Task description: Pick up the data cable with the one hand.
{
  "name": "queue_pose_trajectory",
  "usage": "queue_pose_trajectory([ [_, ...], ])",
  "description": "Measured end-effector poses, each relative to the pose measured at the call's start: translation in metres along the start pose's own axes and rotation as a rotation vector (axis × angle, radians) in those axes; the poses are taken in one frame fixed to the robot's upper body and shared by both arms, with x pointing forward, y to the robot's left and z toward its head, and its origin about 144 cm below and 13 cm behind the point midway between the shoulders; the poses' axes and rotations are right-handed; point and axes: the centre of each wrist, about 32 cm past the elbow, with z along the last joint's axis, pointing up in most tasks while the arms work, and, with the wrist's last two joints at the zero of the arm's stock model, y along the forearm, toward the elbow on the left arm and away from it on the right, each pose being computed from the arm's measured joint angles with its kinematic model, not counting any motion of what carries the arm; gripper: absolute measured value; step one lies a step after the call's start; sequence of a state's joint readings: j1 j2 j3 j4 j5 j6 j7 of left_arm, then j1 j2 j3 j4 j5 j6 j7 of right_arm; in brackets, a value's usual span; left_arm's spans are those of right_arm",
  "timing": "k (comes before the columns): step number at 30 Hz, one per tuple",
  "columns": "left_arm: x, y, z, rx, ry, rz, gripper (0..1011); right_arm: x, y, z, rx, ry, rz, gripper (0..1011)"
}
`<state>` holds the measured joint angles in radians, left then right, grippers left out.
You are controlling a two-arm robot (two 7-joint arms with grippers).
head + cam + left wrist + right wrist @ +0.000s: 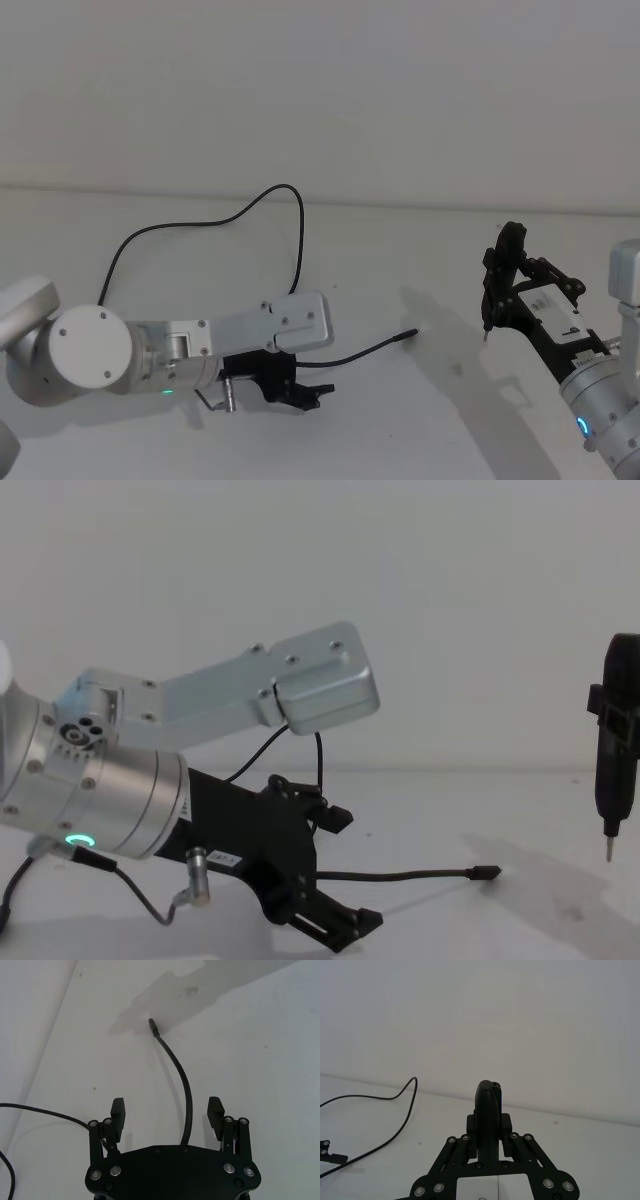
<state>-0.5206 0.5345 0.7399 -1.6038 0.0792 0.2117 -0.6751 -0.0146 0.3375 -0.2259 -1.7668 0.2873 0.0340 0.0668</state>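
The data cable (290,215) is a thin black cord that loops over the white table and passes under my left arm. It ends in a slim plug (410,334) pointing right. My left gripper (167,1112) is low over the table and open. The cable (188,1105) runs between its fingers (118,1111) without touching them, and the plug (151,1024) lies ahead. From the chest, the left gripper (345,870) straddles the cable (400,876). My right gripper (488,1127) is raised at the right, shut on a slim black tool (502,262) with a pointed metal tip.
A short dark wire with a silver angled connector (226,393) hangs from my left wrist near the table. A pale wall rises behind the table's far edge (450,208). The tool's tip (610,852) hangs above the table to the right of the plug (488,873).
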Motion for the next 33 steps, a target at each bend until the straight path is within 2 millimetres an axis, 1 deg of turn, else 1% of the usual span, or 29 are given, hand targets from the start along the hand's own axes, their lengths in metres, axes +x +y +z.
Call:
queue_pose_trajectory([
  [4,-0.0006,-0.0032,-0.0002,0.004,0.002,0.006,989,0.0000,0.0000,0.0000,0.000,0.000,0.000,268],
  [7,-0.0010,-0.0048,-0.0002,0.006,0.003,0.009,946,0.0000,0.0000,0.0000,0.000,0.000,0.000,268],
  [9,-0.0012,-0.0055,-0.0001,0.006,0.003,0.010,887,0.0000,0.0000,0.0000,0.000,0.000,0.000,268],
  [11,-0.0013,-0.0063,-0.0001,0.007,0.003,0.011,858,0.0000,0.0000,0.0000,0.000,0.000,0.000,268],
  [15,-0.0015,-0.0074,0.0000,0.008,0.003,0.013,741,0.0000,0.0000,0.0000,0.000,0.000,0.000,268],
  [17,-0.0016,-0.0080,0.0002,0.008,0.003,0.014,660,0.0000,0.0000,0.0000,0.000,0.000,0.000,268],
  [18,-0.0016,-0.0081,0.0002,0.008,0.003,0.015,660,0.0000,0.0000,0.0000,0.000,0.000,0.000,268],
  [19,-0.0016,-0.0082,0.0002,0.008,0.003,0.015,617,0.0000,0.0000,0.0000,0.000,0.000,0.000,268],
  [20,-0.0016,-0.0083,0.0002,0.009,0.003,0.015,603,0.0000,0.0000,0.0000,0.000,0.000,0.000,268],
  [21,-0.0017,-0.0086,0.0002,0.009,0.004,0.016,546,0.0000,0.0000,0.0000,0.000,0.000,0.000,268],
  [24,-0.0018,-0.0090,0.0003,0.010,0.004,0.016,435,0.0000,0.0000,0.0000,0.000,0.000,0.000,268],
  [25,-0.0019,-0.0091,0.0003,0.010,0.004,0.016,415,0.0000,0.0000,0.0000,0.000,0.000,0.000,268],
  [26,-0.0019,-0.0092,0.0002,0.010,0.004,0.016,356,0.0000,0.0000,0.0000,0.000,0.000,0.000,268],
  [29,-0.0020,-0.0095,0.0003,0.010,0.004,0.017,298,0.0000,0.0000,0.0000,0.000,0.000,0.000,268],
  [31,-0.0020,-0.0097,0.0003,0.010,0.004,0.017,219,0.0000,0.0000,0.0000,0.000,0.000,0.000,268],
  [32,-0.0020,-0.0097,0.0002,0.010,0.004,0.017,206,0.0000,0.0000,0.0000,0.000,0.000,0.000,268],
  [33,-0.0021,-0.0098,0.0002,0.010,0.004,0.017,163,0.0000,0.0000,0.0000,0.000,0.000,0.000,268],
])
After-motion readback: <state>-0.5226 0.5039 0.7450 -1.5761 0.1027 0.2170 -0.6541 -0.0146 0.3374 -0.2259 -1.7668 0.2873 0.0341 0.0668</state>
